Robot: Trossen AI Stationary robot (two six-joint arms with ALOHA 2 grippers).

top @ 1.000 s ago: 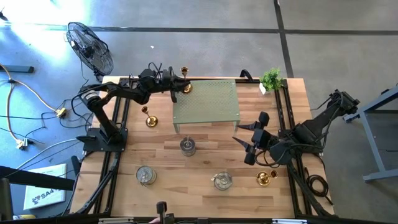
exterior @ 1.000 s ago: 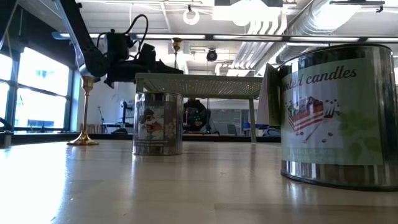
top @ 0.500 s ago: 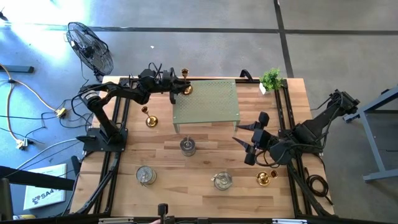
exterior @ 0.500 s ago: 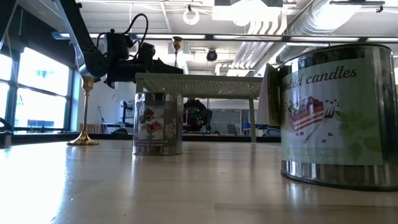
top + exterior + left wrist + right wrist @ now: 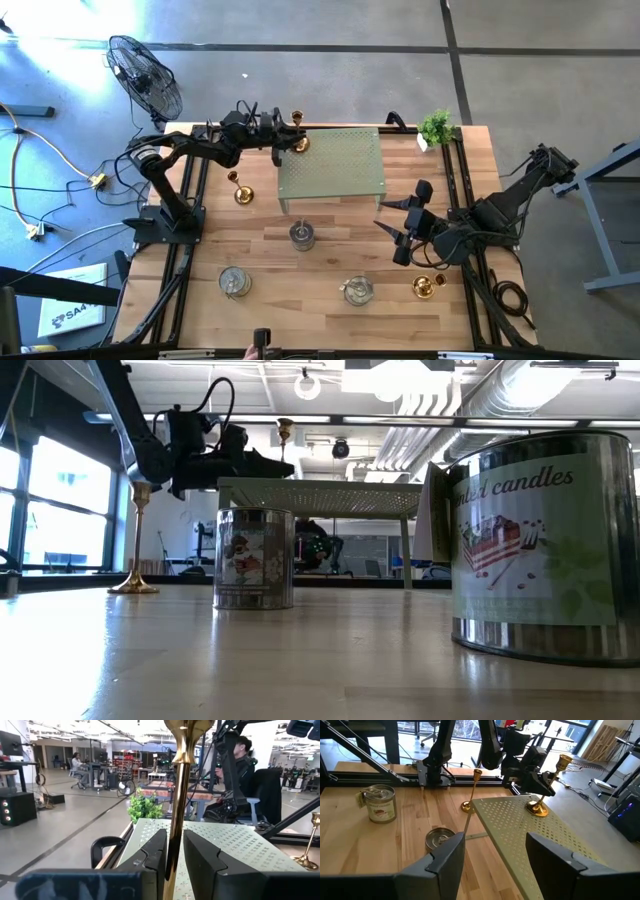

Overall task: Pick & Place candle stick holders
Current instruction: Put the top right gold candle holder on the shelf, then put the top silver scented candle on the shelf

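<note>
A gold candle stick holder (image 5: 297, 141) stands at the far left corner of a green perforated stand (image 5: 335, 165), with my left gripper (image 5: 289, 140) shut on its stem. In the right wrist view this holder (image 5: 546, 790) only looks tilted. Another gold holder (image 5: 240, 191) stands by its base on the table left of the stand, and a third (image 5: 425, 287) at the near right. Three silvery tins (image 5: 302, 235) (image 5: 234, 282) (image 5: 358, 290) sit on the near half. My right gripper (image 5: 390, 220) hovers open right of the stand, its fingers (image 5: 445, 857) around nothing. My left gripper pinches the gold holder's thin stem (image 5: 175, 827) between its two fingers (image 5: 202, 857). They come about level from the table's left side and lie across the stem. The holder stands upright, and its round base (image 5: 538, 810) appears to rest on the stand's corner.
A small green plant (image 5: 436, 126) stands at the table's far right corner. A floor fan (image 5: 145, 75) stands beyond the far left corner. Cables run along the table's left side. A person sits in the room behind the table (image 5: 242, 765).
My left gripper has tipped up a little while staying shut on the gold holder, which keeps its place at the stand's far left corner.
</note>
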